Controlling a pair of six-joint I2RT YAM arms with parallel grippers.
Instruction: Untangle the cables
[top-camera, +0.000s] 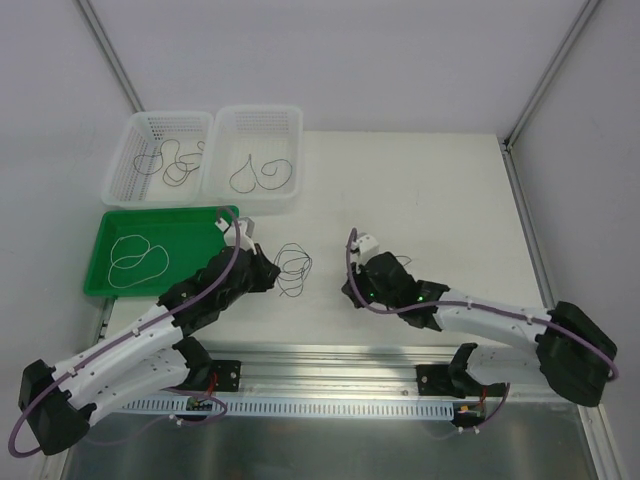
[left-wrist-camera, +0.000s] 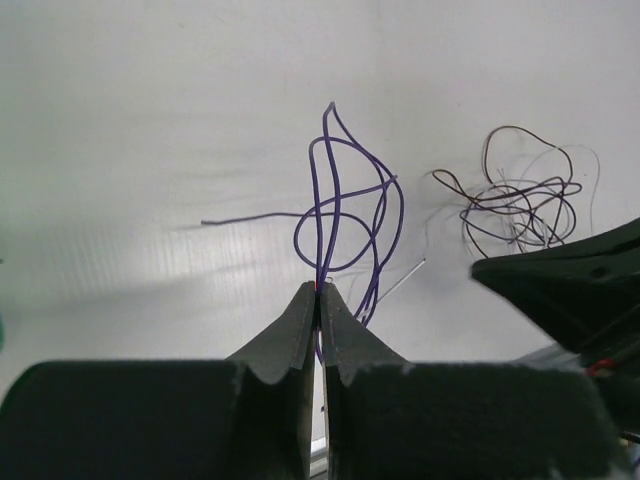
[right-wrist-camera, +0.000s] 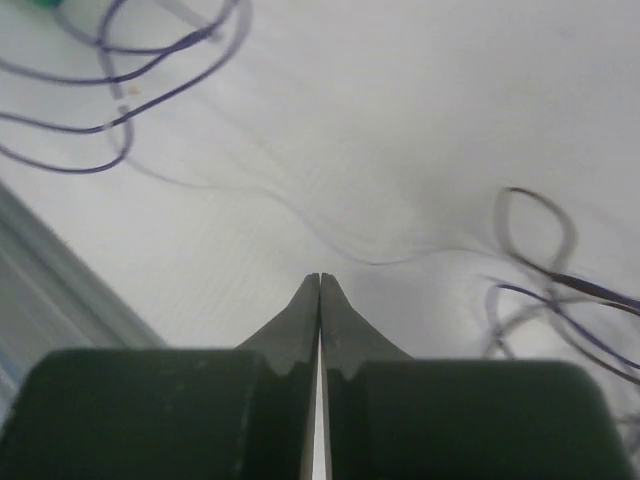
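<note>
1. My left jaws are clamped on a thread-thin purple wire cable (left-wrist-camera: 322, 214). Its loose loops spread out beyond the tips over the white bench (left-wrist-camera: 150, 120).
2. A small tangle of dark brownish wire cables (left-wrist-camera: 515, 210) lies on the bench just to the right of it.
3. My right jaws are pressed together with nothing visible between them. Blurred purple strands (right-wrist-camera: 570, 285) lie nearby.
</note>
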